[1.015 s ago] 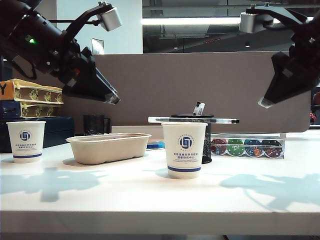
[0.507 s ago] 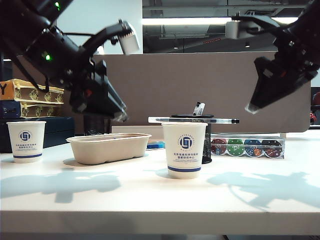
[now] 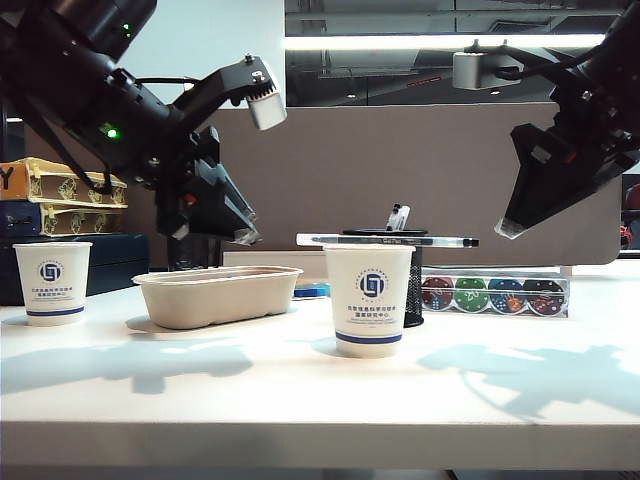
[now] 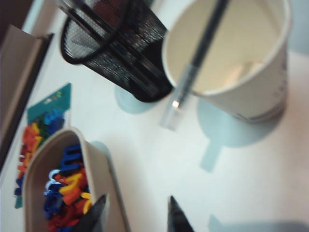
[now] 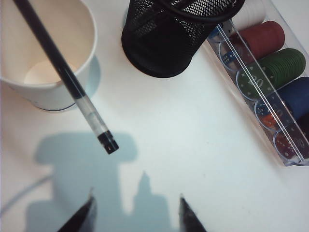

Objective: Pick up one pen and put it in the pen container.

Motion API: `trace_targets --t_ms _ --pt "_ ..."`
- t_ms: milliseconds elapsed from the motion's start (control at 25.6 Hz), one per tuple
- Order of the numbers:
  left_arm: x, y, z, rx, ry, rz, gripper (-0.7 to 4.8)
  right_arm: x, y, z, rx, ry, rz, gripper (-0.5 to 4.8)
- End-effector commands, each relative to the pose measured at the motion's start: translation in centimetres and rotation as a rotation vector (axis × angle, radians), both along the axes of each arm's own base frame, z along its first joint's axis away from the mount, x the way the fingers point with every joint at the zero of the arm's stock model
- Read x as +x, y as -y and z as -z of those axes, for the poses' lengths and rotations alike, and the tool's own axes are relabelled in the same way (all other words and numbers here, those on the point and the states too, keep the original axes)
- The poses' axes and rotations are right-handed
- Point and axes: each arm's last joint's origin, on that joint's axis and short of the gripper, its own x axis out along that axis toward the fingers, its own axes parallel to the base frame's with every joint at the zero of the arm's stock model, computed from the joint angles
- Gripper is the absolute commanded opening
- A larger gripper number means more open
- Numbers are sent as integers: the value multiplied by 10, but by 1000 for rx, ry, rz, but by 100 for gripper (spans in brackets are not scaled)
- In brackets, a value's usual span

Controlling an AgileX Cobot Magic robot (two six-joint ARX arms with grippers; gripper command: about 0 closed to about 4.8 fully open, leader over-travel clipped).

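Observation:
The pen (image 3: 390, 240), long and slim with a clear barrel and a black end, lies level across the rim of the middle paper cup (image 3: 369, 300). It also shows in the left wrist view as the pen (image 4: 193, 67) and in the right wrist view as the pen (image 5: 72, 82). The black mesh pen container (image 3: 410, 285) stands just behind that cup, with a capped pen in it; the container (image 4: 113, 46) and container (image 5: 169, 34) show in both wrist views. My left gripper (image 3: 235, 225) hangs open above the beige tray, left of the cup. My right gripper (image 3: 515, 222) hangs open, high to the cup's right.
A beige oval tray (image 3: 215, 295) holding coloured plastic pieces (image 4: 63, 188) sits left of the middle cup. Another paper cup (image 3: 52, 282) stands at far left. A clear case of poker chips (image 3: 495, 295) lies behind at right. A black mug (image 3: 190, 250) and stacked boxes (image 3: 60, 200) are at back left.
The left arm has swung down and rightward toward the tray and cup. The right arm has come down and slightly inward, and its jaws have spread wider. The pen has not moved.

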Motion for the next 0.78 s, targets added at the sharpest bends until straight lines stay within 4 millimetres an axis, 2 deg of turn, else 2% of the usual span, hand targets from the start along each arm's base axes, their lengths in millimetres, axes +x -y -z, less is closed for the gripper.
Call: trace_targets --t_ms 39,234,351,429,781 --pt "1 7 1 -3 11 20 156 1 -3 -3 15 17 -4 213" --pt "0 21 11 31 1 36 156 -7 -14 -1 -2 -4 -59 213" --pt "1 22 10 37 23 9 156 -8 -20 3 -57 -8 -65 223" --pt "2 22 9 37 44 -13 156 -9 -24 6 -71 -13 -77 273" --pt "3 21 8 45 56 -45 156 1 -41 -2 -75 1 -113 275"
